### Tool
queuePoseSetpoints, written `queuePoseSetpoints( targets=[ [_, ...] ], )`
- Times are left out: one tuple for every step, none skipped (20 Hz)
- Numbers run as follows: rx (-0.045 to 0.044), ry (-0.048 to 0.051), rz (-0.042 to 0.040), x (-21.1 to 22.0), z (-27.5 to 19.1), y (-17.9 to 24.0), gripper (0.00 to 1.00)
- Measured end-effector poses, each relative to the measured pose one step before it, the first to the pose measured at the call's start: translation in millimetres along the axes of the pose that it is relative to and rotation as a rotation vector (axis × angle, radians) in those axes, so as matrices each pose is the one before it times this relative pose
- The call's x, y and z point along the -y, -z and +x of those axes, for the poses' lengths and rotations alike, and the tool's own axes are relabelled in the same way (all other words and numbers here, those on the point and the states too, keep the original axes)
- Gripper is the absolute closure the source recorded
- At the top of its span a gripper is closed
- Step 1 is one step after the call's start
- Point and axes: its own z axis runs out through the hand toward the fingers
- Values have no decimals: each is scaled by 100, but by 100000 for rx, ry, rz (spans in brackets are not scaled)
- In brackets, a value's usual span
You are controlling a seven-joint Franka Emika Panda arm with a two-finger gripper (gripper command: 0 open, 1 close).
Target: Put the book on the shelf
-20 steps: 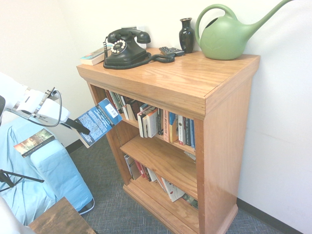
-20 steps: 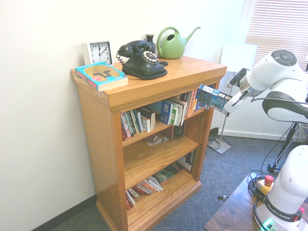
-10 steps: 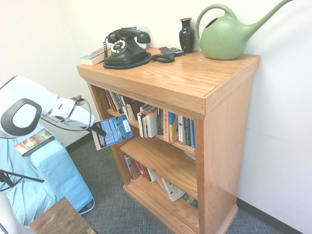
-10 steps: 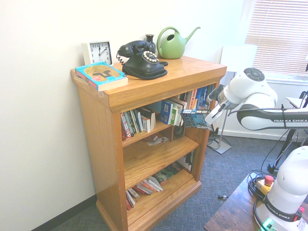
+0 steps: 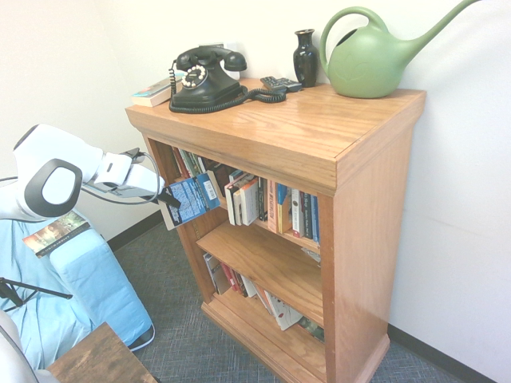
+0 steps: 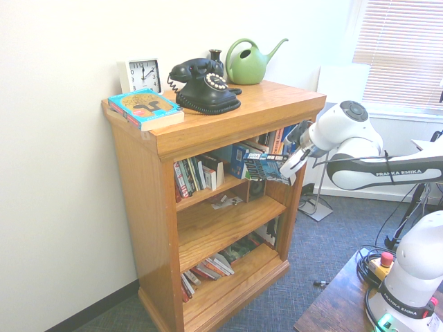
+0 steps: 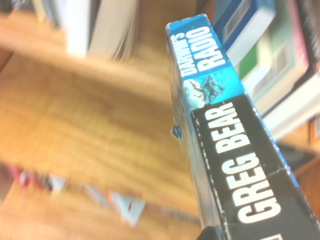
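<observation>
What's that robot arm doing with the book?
The white robot arm's gripper has its jaws shut on a thick blue book. It holds the book at the front of the oak shelf, by the row of books on the top tier. The book is not on a tier yet.

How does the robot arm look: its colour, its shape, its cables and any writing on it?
The arm is glossy white with rounded links and dark grey round joint caps. "FRANKA EMIKA" stands in white letters on a dark band along one link. A thin black cable loops beside the wrist. The gripper has dark fingers.
</observation>
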Motion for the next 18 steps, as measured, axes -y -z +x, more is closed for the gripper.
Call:
queuePoseSetpoints(
  targets=[
    [-396, 243, 757, 197, 231, -898, 100],
    [-158, 570, 1004, 298, 102, -944, 100],
    [-45, 743, 1210, 318, -27, -887, 100],
    [-127, 1086, 1227, 355, -113, -848, 100],
    [-393, 1453, 1224, 344, -169, -727, 100],
    [-537, 1425, 1372, 362, -197, -643, 100],
    [-580, 1189, 1380, 348, -217, -528, 100],
    [-279, 769, 1105, 253, -219, -443, 100],
    [-500, 769, 779, 193, -177, -364, 100],
    [-747, 612, 426, 22, -64, -369, 100],
    [-610, 260, 128, -77, 0, -376, 100],
    [-810, -31, 294, -115, 74, -408, 100],
    [-1011, 153, 255, -153, 126, -431, 100],
    [-835, -20, 121, -146, 116, -451, 100],
    [-659, 51, 169, -134, 121, -477, 100],
    [-673, -97, 360, -129, 147, -500, 100],
    [-686, -350, 485, -15, 226, -498, 100],
    [-420, -313, 282, 105, 274, -509, 100]
  ],
)
